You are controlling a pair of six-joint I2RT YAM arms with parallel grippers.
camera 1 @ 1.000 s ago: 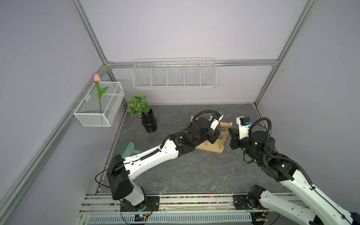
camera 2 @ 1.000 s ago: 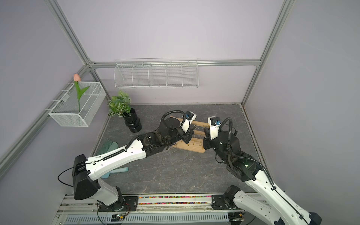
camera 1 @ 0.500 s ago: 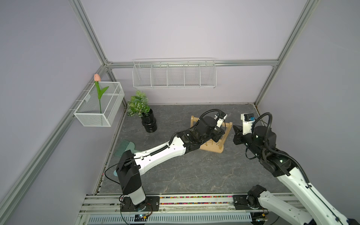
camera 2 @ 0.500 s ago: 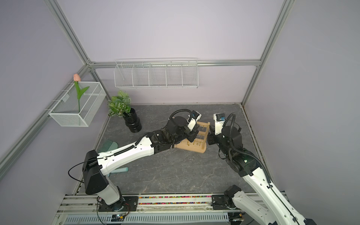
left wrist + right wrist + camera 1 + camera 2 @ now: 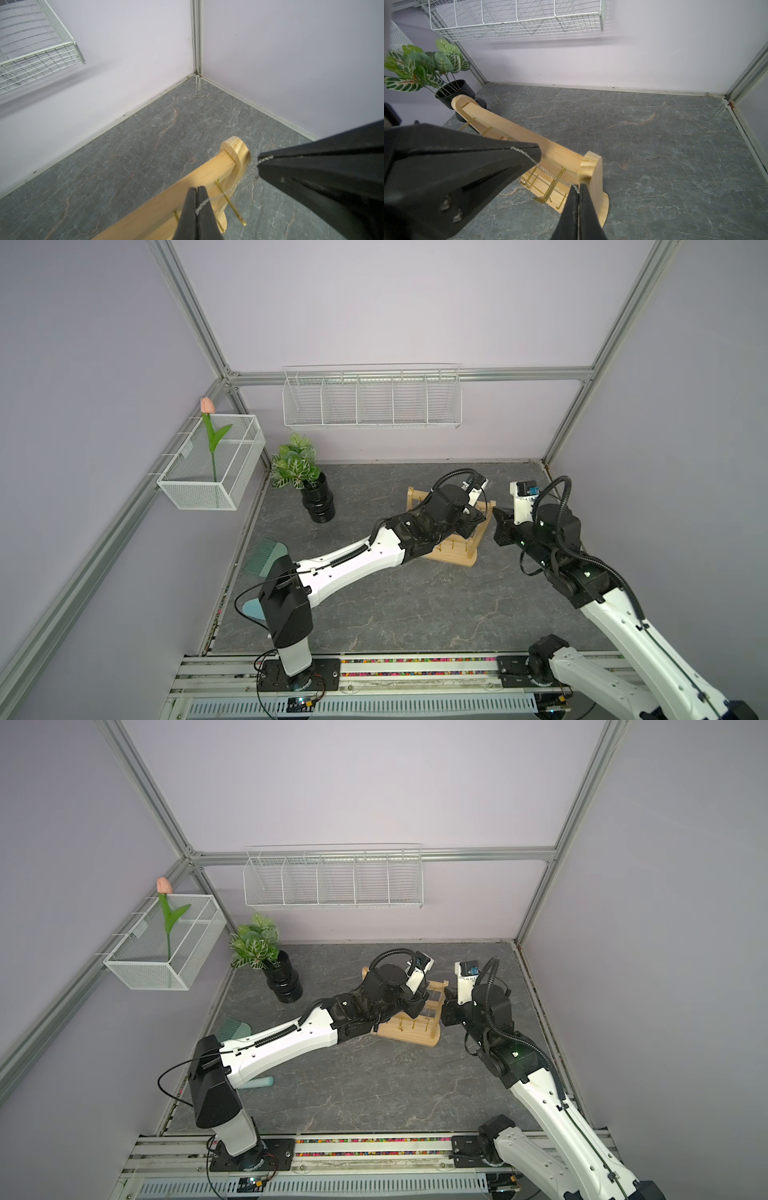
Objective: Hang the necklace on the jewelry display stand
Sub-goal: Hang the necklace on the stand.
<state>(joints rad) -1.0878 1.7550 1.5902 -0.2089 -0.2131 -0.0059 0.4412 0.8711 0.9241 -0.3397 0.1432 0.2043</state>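
Note:
The jewelry display stand (image 5: 455,558) (image 5: 415,1038) is a light wooden rack with gold hooks, standing on the grey stone floor at the back right. The necklace (image 5: 221,195) (image 5: 548,172) is a thin silver chain stretched between my two grippers. It lies across a gold hook (image 5: 230,202) of the top crossbar (image 5: 550,152), by the end upright, and a slack strand sags below. My left gripper (image 5: 196,188) (image 5: 473,524) is shut on one end. My right gripper (image 5: 579,185) (image 5: 497,517) is shut on the other, just off the stand's end.
A potted plant (image 5: 301,477) stands at the back left. A white wire basket (image 5: 372,400) hangs on the back wall and a mesh basket (image 5: 232,489) holding a tulip hangs on the left wall. A green brush (image 5: 266,558) lies at the left edge. The right wall is close.
Both grippers have shifted to the right along the stand, still shut on the chain. The stand has not moved.

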